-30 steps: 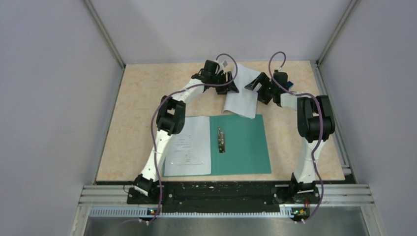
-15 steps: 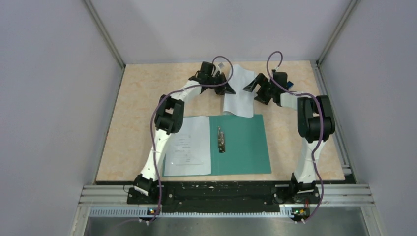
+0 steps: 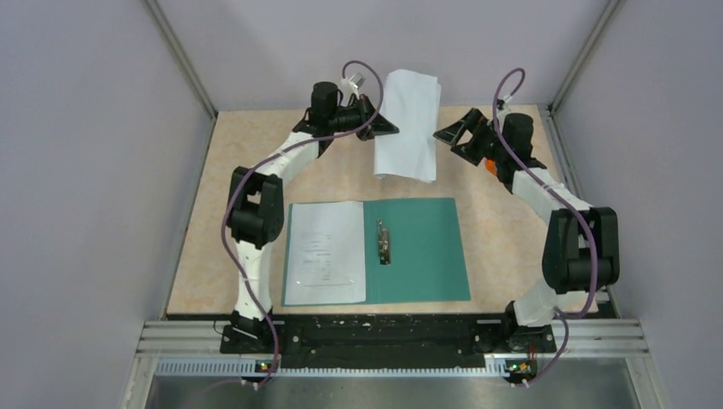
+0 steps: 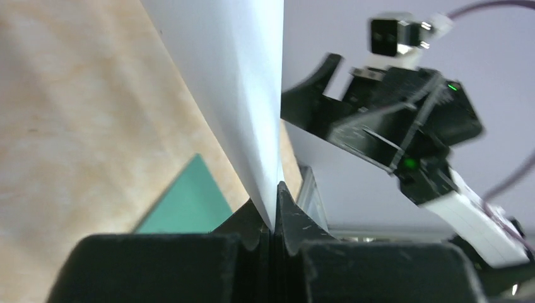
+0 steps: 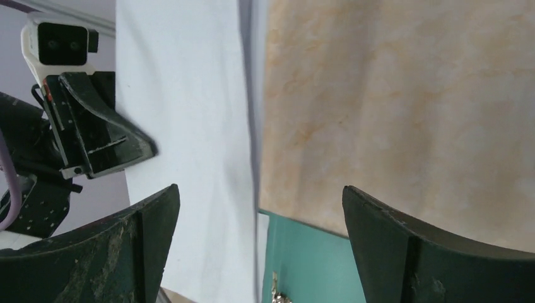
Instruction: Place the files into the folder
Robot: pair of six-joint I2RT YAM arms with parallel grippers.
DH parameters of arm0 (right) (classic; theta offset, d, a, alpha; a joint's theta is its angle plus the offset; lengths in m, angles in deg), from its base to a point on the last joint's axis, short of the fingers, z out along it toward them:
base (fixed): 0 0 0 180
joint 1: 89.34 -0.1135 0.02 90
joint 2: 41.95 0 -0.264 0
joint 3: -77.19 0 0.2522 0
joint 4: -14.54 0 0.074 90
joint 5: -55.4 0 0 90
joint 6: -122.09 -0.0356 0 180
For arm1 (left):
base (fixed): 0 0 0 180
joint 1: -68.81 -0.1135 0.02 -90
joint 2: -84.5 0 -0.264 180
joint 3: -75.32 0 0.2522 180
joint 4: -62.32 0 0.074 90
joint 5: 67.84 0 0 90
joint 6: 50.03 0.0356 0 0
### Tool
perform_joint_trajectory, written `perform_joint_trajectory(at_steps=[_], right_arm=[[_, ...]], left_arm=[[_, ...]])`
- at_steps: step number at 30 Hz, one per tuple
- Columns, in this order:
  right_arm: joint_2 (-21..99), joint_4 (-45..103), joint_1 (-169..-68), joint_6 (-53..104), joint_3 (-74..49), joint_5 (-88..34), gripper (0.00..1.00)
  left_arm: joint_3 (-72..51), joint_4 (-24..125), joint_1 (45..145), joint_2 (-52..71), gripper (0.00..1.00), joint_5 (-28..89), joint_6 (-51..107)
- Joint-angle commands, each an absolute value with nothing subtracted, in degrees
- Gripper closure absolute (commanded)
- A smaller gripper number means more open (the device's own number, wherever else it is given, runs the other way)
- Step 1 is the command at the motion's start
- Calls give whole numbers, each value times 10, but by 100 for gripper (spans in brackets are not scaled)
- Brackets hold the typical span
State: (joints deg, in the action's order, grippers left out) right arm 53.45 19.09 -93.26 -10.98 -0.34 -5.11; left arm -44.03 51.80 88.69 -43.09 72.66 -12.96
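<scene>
Since the left gripper [image 3: 390, 129] is pinched tight on the left edge of the blank sheet [image 3: 409, 128], that page hangs clear of the table [image 3: 247, 162], high over its far end. From the left wrist view the paper runs straight up out of the closed fingertips. My read: a one-edge hold lets it hang flat for carrying.

Right gripper [image 3: 445, 136] is spread wide just beside the sheet's right edge, holding nothing. I can't confirm any contact. It looks placed to take or steady that edge.

Folder [image 3: 426, 251] lies open near the bases, the clip [image 3: 384, 241] at its spine. Printed sheet [image 3: 326, 251] is already on the left cover, the right cover bare.

Pose: both arms reach far forward, wrists turned inward so the fingers face each other across the page. Right elbow is swung well out to the side.
</scene>
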Motion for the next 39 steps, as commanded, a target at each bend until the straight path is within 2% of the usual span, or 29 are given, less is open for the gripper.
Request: perform_joint_trajectory(at_steps=[1, 9, 13, 16, 21, 27, 39], right_arm=[[468, 76, -924, -158, 48, 45, 1], [374, -82, -925, -282, 108, 107, 1], [356, -162, -931, -342, 125, 125, 7], [348, -146, -946, -338, 118, 124, 11], [338, -80, -966, -297, 104, 109, 24], [332, -70, -988, -293, 102, 106, 38], [301, 10, -1029, -248, 103, 86, 56]], left_arm=[[-348, 684, 891, -312, 100, 795, -193], [-200, 883, 892, -212, 100, 835, -339], [-164, 931, 893, -186, 100, 847, -379], [-149, 968, 897, -174, 100, 854, -407], [-123, 1016, 898, -158, 100, 857, -440], [-100, 1030, 901, -152, 100, 862, -446], [-80, 935, 917, -146, 100, 850, -362]])
